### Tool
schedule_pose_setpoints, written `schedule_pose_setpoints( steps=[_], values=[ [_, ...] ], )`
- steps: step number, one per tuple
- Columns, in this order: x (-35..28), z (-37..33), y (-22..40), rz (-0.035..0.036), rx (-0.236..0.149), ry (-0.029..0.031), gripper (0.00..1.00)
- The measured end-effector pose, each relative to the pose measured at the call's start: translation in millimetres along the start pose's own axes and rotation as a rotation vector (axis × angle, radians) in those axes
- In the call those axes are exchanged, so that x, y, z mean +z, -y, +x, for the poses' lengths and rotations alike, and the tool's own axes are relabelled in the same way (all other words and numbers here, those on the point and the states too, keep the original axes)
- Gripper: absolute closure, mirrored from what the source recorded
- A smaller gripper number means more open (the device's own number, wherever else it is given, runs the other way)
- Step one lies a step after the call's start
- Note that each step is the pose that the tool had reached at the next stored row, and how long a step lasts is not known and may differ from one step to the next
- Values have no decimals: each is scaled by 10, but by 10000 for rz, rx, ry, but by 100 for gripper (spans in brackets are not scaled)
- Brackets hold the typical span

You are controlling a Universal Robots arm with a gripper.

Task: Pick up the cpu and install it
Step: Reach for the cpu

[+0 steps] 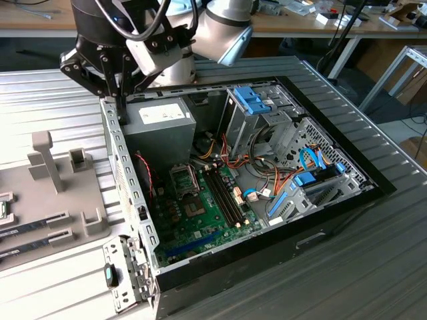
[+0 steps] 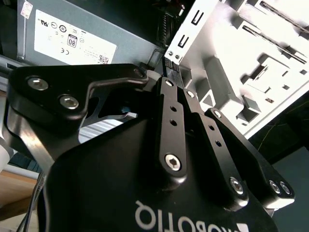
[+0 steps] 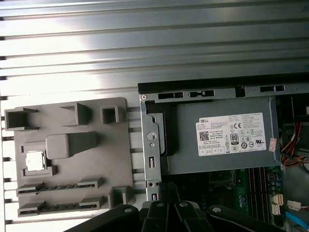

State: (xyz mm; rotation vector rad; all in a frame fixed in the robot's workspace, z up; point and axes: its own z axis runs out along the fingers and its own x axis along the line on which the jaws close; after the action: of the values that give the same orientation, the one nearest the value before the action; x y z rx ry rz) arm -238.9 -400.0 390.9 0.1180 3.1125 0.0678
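Note:
The cpu, a small silver square, lies in a pocket of the grey parts holder beside the computer case, in the first wrist view. My gripper hangs over the case's back corner by the grey power-supply box, well away from the cpu. In the second wrist view its black fingers lie side by side, shut, with nothing between them. The dark socket frame sits on the green motherboard inside the open case.
Two memory sticks lie in slots of the holder. The holder's grey posts stand up at the exterior view's left. Drive cages and coloured cables crowd the case. The ribbed metal table surrounds it.

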Motion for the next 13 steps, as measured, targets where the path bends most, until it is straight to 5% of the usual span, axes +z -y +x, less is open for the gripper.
schedule_pose_setpoints(
  steps=[13],
  values=[
    [0, 95, 7, 0, 0, 0, 89]
  ],
)
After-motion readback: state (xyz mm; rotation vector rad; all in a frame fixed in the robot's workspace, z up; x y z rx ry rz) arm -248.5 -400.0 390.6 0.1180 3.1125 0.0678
